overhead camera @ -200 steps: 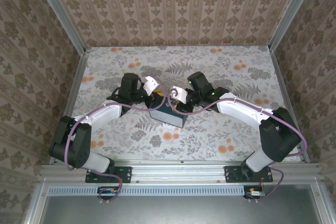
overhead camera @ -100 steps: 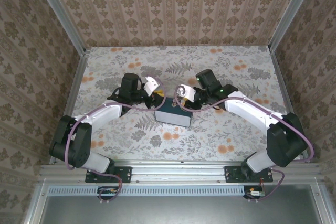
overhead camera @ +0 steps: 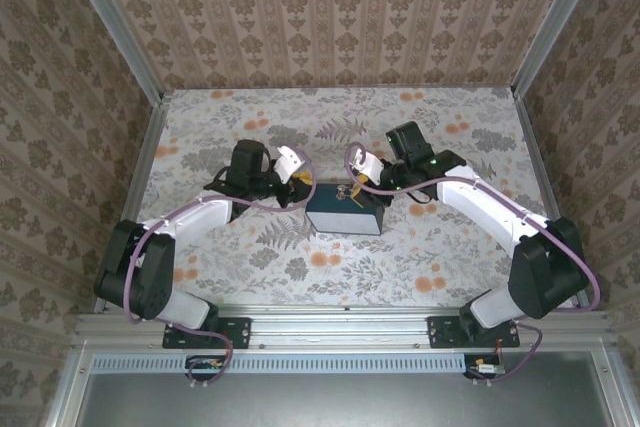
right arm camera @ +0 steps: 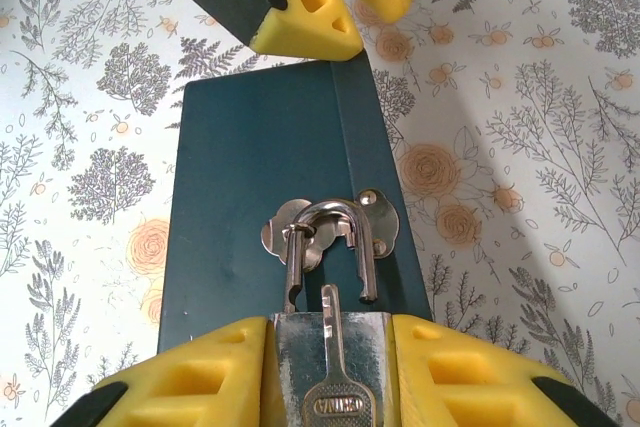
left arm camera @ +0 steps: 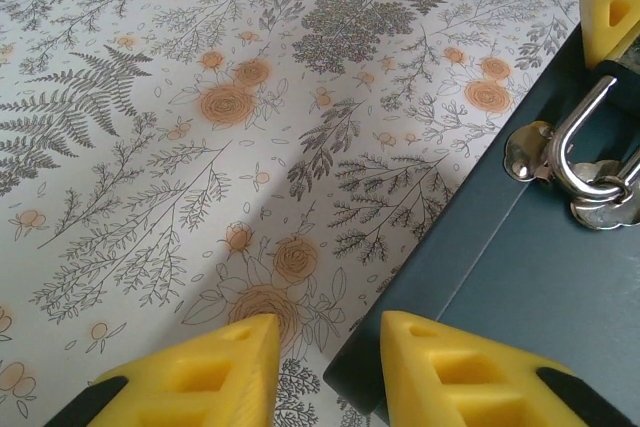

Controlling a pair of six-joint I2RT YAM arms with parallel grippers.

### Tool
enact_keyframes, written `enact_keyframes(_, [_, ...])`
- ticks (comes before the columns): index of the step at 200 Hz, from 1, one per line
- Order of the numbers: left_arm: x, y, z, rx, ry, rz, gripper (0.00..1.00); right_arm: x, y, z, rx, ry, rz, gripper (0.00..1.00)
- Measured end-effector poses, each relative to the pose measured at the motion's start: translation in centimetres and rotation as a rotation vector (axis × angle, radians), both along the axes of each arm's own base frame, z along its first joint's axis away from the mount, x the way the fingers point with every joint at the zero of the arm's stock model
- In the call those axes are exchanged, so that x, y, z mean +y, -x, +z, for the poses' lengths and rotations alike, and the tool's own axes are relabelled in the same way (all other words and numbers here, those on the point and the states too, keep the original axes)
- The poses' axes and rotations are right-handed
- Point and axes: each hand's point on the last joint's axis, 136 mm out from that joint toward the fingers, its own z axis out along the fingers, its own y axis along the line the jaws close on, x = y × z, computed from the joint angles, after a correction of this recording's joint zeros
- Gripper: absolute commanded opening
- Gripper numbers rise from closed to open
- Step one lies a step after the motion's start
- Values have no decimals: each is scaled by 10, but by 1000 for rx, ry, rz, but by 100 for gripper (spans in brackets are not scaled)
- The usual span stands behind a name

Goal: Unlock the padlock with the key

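Note:
A dark teal box [overhead camera: 345, 215] lies mid-table with a silver hasp [right arm camera: 380, 217] on its lid. The steel padlock [right arm camera: 300, 347] hangs in the hasp by its shackle [right arm camera: 335, 212], whose right leg ends free above the body. My right gripper [right arm camera: 330, 332] is shut on the padlock body. A silver key [right arm camera: 331, 387] lies flat on that body between the fingers. My left gripper [left arm camera: 330, 332] is open at the box's left corner [left arm camera: 400, 347], one finger over the lid and one over the table. From above, the left gripper [overhead camera: 298, 185] and right gripper [overhead camera: 362, 180] flank the padlock [overhead camera: 348, 193].
The table [overhead camera: 440, 247] has a flower-and-fern print. Patterned walls and metal rails [overhead camera: 150, 157] close it in on three sides. The left gripper's yellow fingers [right arm camera: 305, 7] sit just past the box's far edge in the right wrist view.
My right gripper has drawn back to the right with the padlock, and the box has slid and turned to the right with it. The left arm has stayed put.

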Motion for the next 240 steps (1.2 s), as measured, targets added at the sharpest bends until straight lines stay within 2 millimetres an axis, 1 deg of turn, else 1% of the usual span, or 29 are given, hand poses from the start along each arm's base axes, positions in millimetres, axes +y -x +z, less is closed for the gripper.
enact_keyframes(19, [-5,2,2,1,-3,-4,37,0,1,0,24,-9,-19,36])
enact_keyframes(35, [-14,8,4,1,-6,-22,37,3,3,-1,7,6,-10,40])
enact_keyframes(53, [-20,11,6,5,-12,-27,37,8,10,-1,-35,27,15,41])
enact_keyframes(67, [-20,8,8,10,-20,-1,36,9,13,1,-58,43,14,41])
enact_keyframes(86, [-18,0,12,23,-30,45,35,4,8,2,-82,69,-17,39])
enact_keyframes(101, [-18,-4,15,27,-31,64,35,0,6,4,-91,73,-44,40])
enact_keyframes(122, [-23,-2,19,23,-29,55,37,-6,8,16,-109,48,-95,42])
enact_keyframes(146, [-41,11,31,6,-7,-23,40,-11,4,32,-110,-11,-176,43])
enact_keyframes(168, [-60,26,44,-31,12,-111,39,-18,-6,39,-82,-51,-292,44])
enact_keyframes(178, [-67,26,48,-37,17,-125,38,-24,-12,39,-53,-68,-368,43])
enact_keyframes(189, [-73,19,52,-44,12,-118,36,-32,-18,37,-23,-79,-449,43])
enact_keyframes(203, [-80,7,51,-50,-9,-99,36,-40,-22,34,17,-91,-541,43])
enact_keyframes(213, [-86,1,47,-58,-37,-92,36,-46,-25,30,43,-96,-604,43])
enact_keyframes(223, [-91,1,41,-63,-62,-98,36,-50,-26,26,61,-97,-650,43])
enact_keyframes(240, [-98,9,28,-57,-108,-124,36,-59,-26,18,85,-90,-721,43])
